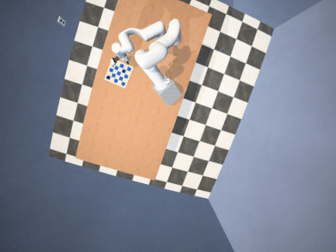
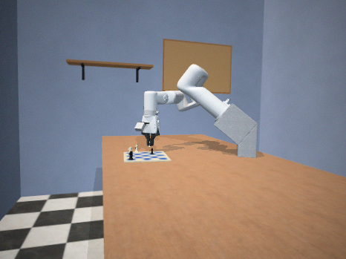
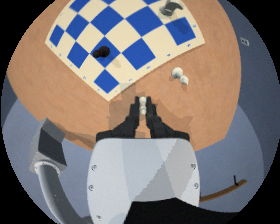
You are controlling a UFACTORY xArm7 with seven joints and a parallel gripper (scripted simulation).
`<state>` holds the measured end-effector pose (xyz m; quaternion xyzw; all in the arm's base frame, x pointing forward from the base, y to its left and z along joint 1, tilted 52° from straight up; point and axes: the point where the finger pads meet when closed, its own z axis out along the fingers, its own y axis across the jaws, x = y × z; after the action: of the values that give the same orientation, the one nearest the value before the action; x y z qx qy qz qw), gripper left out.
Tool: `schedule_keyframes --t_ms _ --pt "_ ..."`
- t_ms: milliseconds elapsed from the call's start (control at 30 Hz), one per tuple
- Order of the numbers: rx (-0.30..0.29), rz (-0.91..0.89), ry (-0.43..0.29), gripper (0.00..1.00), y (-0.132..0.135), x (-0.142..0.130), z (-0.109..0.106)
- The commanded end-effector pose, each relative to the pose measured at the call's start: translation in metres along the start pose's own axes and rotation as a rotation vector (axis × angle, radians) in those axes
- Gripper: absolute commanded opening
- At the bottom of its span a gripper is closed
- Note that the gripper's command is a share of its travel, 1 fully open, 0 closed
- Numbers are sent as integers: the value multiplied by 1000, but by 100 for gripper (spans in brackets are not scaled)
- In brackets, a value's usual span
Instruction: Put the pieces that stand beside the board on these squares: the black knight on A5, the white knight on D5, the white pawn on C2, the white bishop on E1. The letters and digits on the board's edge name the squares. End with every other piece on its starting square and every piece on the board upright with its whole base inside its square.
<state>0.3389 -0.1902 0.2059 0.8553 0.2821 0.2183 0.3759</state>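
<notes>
My gripper (image 2: 150, 145) (image 3: 142, 102) is shut on a small white piece, apparently the white pawn, just off the board's near edge in the wrist view. Fingertips are raised above the table; the fingers partly hide the piece. Another white piece, apparently the white bishop (image 2: 136, 148) (image 3: 178, 74), stands on the table beside the board (image 2: 165, 159) (image 3: 111, 96) (image 1: 125, 87). A white piece, apparently the white knight (image 3: 170, 9), is on the board near a corner. A tall black piece (image 2: 131, 155) (image 1: 108, 77), its type unclear, stands at another board corner.
A small black piece (image 3: 102, 51) (image 2: 151, 151) (image 1: 124, 71), pawn-like, stands on a blue square near the gripper's side of the board. The arm's grey base block (image 1: 168, 93) (image 2: 235, 124) is on the table. A wall shelf (image 2: 109, 64) is behind.
</notes>
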Motion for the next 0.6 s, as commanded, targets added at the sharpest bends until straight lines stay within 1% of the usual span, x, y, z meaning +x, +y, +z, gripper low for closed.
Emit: schedule_keyframes --t_ms 0,167,233,400,567 --pt "0 -1 0 0 0 0 -18" --pt "0 0 1 0 0 0 -37" --pt "0 0 1 0 0 0 -37" --pt "0 -1 0 0 0 0 -56" --pt "0 0 1 0 0 0 -67"
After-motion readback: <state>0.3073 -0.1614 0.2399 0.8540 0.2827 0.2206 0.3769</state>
